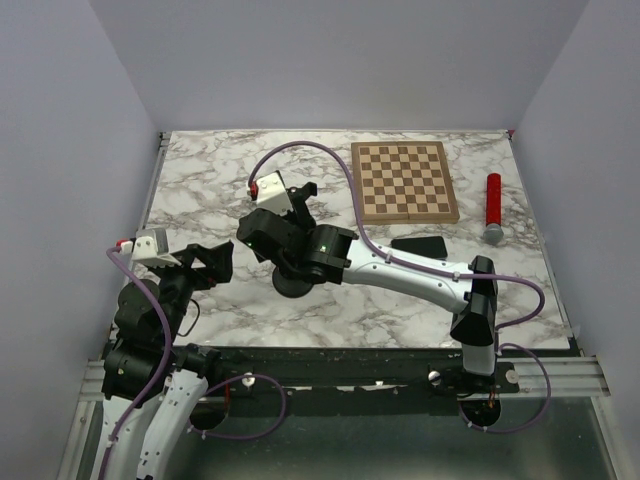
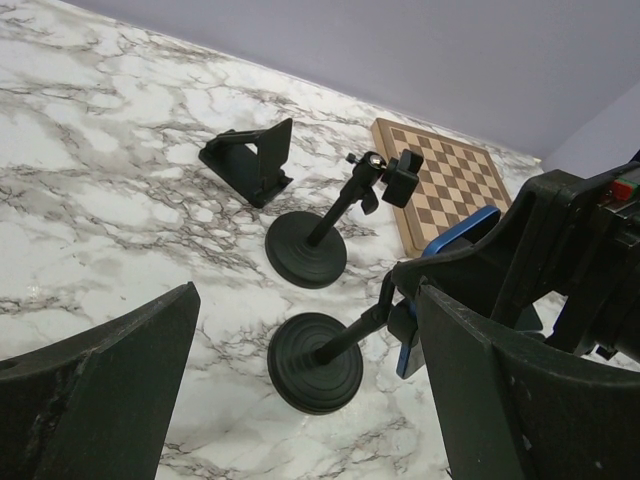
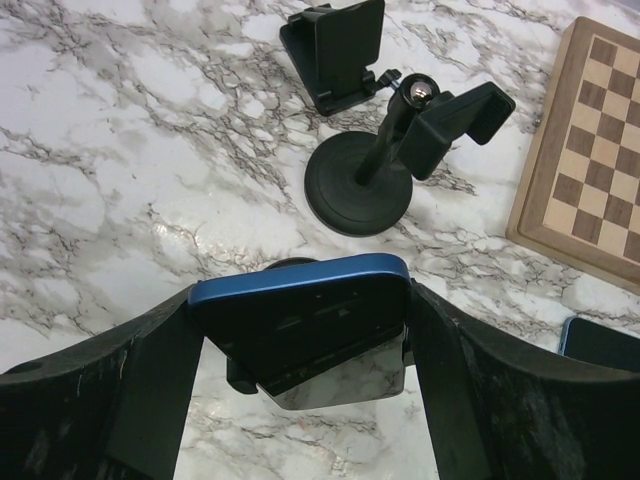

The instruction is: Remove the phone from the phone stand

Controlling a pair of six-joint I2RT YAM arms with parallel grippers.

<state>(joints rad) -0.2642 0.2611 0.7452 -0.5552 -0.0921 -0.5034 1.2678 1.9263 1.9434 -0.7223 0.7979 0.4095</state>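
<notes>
A blue-edged phone (image 3: 300,320) sits in the clamp of a black phone stand with a round base (image 2: 315,362). My right gripper (image 3: 300,300) is shut on the phone, one finger pressed on each short side; the stand's clamp still shows under the phone. In the top view the right gripper (image 1: 272,232) is above the stand base (image 1: 293,285). My left gripper (image 2: 305,330) is open and empty, just left of the stand and above the table; in the top view it (image 1: 205,265) is near the left edge.
A second round-base stand (image 3: 358,195) with an empty clamp and a folding black stand (image 3: 335,50) lie beyond. A chessboard (image 1: 405,180), another dark phone (image 1: 418,245) lying flat and a red cylinder (image 1: 493,205) are to the right.
</notes>
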